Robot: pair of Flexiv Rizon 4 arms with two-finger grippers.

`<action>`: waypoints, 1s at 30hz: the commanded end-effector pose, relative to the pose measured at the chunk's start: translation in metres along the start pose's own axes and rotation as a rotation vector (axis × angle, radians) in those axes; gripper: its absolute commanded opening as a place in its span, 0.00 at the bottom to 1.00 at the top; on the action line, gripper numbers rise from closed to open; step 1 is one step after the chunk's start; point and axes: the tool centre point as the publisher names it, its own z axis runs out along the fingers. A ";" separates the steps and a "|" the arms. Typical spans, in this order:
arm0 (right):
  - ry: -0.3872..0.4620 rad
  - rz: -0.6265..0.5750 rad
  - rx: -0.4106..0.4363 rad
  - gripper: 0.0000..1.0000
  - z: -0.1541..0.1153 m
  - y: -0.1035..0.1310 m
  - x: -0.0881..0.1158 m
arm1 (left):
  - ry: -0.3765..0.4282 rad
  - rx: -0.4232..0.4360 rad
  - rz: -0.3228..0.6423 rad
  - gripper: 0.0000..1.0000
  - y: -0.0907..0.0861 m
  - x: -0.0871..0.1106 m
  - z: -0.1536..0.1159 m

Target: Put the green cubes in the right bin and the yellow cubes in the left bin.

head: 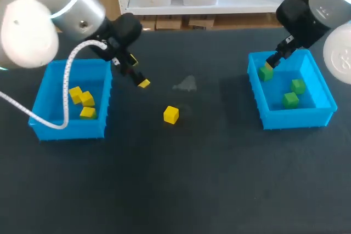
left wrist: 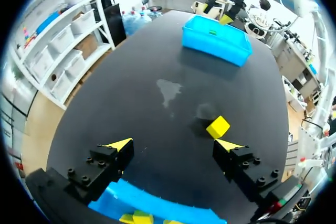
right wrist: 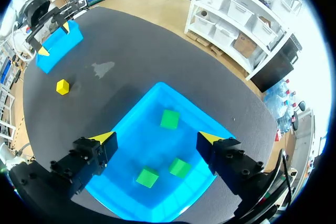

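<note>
One yellow cube (head: pixel 171 114) (left wrist: pixel 218 127) (right wrist: pixel 62 86) lies loose on the dark table near the middle. My left gripper (head: pixel 138 73) (left wrist: pixel 173 145) hangs open just right of the left blue bin (head: pixel 71 130) (left wrist: pixel 157 209), and the cube sits just ahead of its right-hand finger. Three yellow cubes (head: pixel 83 101) lie in that bin. My right gripper (head: pixel 272 61) (right wrist: pixel 157 138) is open and empty above the right blue bin (head: pixel 296 118) (right wrist: pixel 134 116) (left wrist: pixel 215 40). That bin holds three green cubes (head: pixel 290 100) (right wrist: pixel 169 119).
A pale smudge (head: pixel 186 84) (left wrist: pixel 169 88) marks the table between the bins. Dark table surface stretches around the loose cube and toward the front edge.
</note>
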 end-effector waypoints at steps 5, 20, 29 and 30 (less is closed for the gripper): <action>-0.001 -0.001 -0.001 1.00 0.000 0.000 0.000 | 0.063 0.138 0.030 1.00 -0.005 -0.022 0.039; -0.001 -0.001 -0.001 1.00 0.000 0.000 0.000 | 0.117 0.248 0.075 1.00 -0.031 -0.023 0.073; -0.001 -0.001 -0.001 1.00 0.000 0.000 0.000 | 0.103 0.308 0.125 1.00 -0.044 -0.023 0.063; -0.001 -0.001 -0.001 1.00 0.000 0.000 0.000 | 0.100 0.318 0.133 1.00 -0.044 -0.023 0.061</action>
